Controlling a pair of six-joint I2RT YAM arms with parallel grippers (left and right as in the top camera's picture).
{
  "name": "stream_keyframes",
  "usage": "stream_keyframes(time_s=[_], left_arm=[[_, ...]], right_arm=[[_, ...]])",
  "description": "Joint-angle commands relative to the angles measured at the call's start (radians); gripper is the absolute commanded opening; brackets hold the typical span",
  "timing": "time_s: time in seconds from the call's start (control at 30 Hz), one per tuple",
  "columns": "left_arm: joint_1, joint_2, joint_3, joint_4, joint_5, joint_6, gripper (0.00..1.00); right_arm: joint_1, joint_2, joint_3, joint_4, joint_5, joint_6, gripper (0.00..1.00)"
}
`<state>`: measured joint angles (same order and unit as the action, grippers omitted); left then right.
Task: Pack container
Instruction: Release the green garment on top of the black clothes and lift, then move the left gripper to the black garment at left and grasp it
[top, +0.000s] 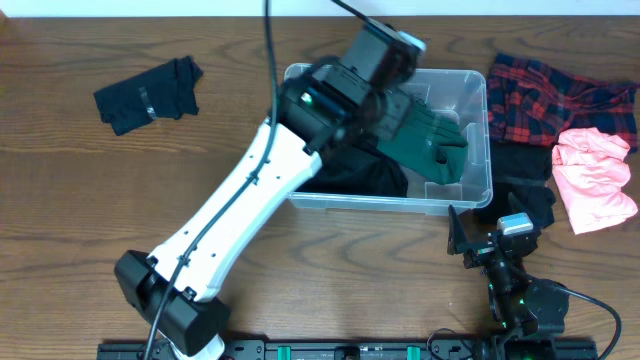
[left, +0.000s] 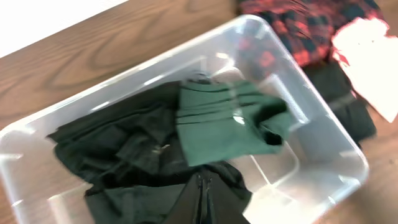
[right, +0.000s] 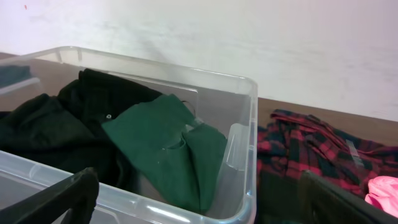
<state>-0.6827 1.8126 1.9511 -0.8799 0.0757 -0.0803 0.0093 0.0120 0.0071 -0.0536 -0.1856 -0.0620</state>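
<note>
My left gripper (left: 202, 188) hangs pinched together and empty over the container (top: 400, 203) at the middle of the table (top: 80, 200), where the loosely heaped green garment (left: 224, 121) could snag my fingers and drag out.

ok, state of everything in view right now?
container: upright, no lid, partly filled
green top: loosely folded, in container
black pile: bunched, in container
plaid shirt: crumpled on table, outside container
pink cloth: bunched on table, outside
dark cloth: on table, between container and pink cloth
black cloth: on table, far left
left end effector: shut, empty, above container
right end effector: open, empty
</note>
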Motion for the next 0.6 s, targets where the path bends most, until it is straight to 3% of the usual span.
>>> stream_keyframes(time_s=[0.0,0.13,0.27,0.57], left_arm=[[0.028,0.029,0.017,0.002,0.005,-0.056,0.06],[0.044,0.098,0.017,0.014,-0.004,-0.044,0.06],[0.087,0.145,0.017,0.001,-0.132,-0.033,0.06],[0.298,0.099,0.017,-0.013,-0.117,-0.034,0.06]], right_arm=[[-0.008,-0.006,-0.002,-0.003,0.002,-0.006,0.99],[-0.008,-0.006,-0.002,-0.003,0.002,-0.006,0.99],[-0.008,-0.006,-0.002,-0.003,0.002,-0.006,0.99],[-0.008,-0.006,-0.002,-0.003,0.002,-0.006,0.99]])
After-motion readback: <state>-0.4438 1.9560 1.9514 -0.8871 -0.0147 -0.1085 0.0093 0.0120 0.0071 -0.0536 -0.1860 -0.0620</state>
